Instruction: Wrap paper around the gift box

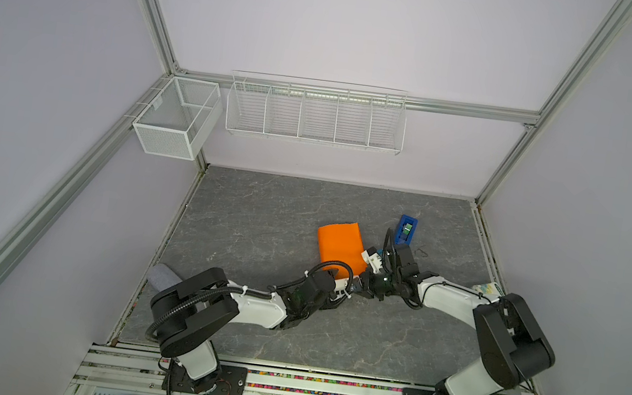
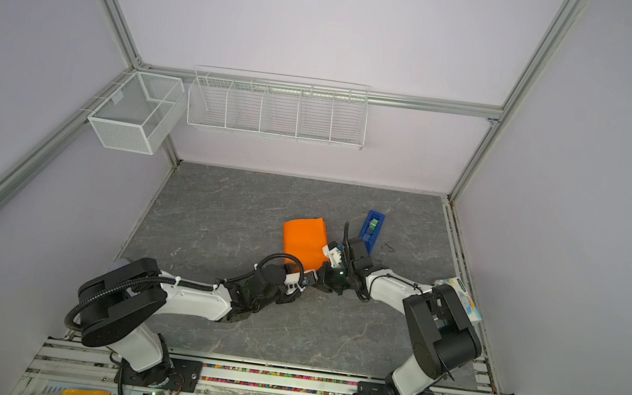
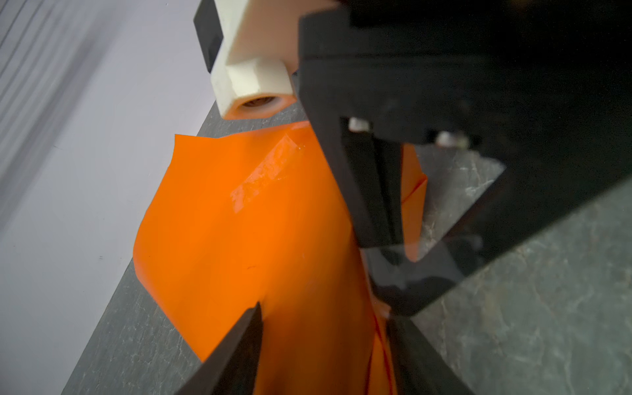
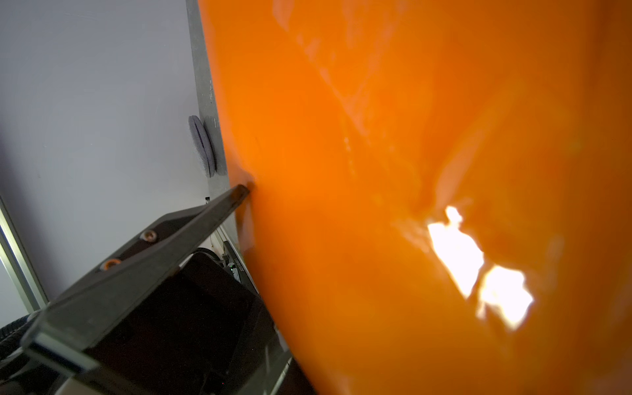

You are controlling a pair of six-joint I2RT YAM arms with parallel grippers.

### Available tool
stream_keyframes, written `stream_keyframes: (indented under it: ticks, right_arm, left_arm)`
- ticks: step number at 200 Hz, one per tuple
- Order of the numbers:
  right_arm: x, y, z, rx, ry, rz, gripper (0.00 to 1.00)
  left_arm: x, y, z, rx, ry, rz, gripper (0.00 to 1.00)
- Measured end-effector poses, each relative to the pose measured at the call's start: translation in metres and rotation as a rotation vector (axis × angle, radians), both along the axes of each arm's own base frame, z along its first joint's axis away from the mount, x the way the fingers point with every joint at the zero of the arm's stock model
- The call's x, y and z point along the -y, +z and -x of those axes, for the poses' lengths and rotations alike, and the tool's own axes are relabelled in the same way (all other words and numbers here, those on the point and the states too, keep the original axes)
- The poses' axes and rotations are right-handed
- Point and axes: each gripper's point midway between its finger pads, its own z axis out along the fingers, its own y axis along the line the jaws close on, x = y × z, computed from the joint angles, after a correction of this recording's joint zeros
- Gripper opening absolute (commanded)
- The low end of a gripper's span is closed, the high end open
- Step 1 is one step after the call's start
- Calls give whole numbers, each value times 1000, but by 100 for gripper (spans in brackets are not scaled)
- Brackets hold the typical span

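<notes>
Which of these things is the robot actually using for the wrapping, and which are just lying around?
Part of the job: orange paper, folded into a parcel that hides the box; clear tape stuck on it; blue tape dispenser.
Just lying about: patterned packet; wire rack; mesh basket; grey object by the left arm's base.

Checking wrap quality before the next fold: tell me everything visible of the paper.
The paper is a bright-orange, glossy sheet, folded into a squarish parcel near the middle of the table; whatever it wraps is hidden. A strip of clear tape crosses its top face, and its far edge bows up. The right gripper is open at the near right corner, one finger denting the sheet. The fingers of the left gripper straddle the near end; whether they grip is unclear.
</notes>
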Motion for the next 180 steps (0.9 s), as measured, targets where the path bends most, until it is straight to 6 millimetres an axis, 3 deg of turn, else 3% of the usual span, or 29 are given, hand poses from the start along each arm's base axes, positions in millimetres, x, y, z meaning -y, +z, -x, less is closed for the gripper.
stream_keyframes:
  ticks: [50,102,180]
  right_arm:
    - [-1,1,-1,5,-2,-3,7]
    - [-1,1,-2,7,-2,-5,7]
    - [-1,-1,-3,7,-4,-2,7]
  left_arm:
    - [-6,2,5,-35,2,-6,75]
    - [-4,15,8,-43,-7,27,80]
    - [13,42,2,-20,-29,91,83]
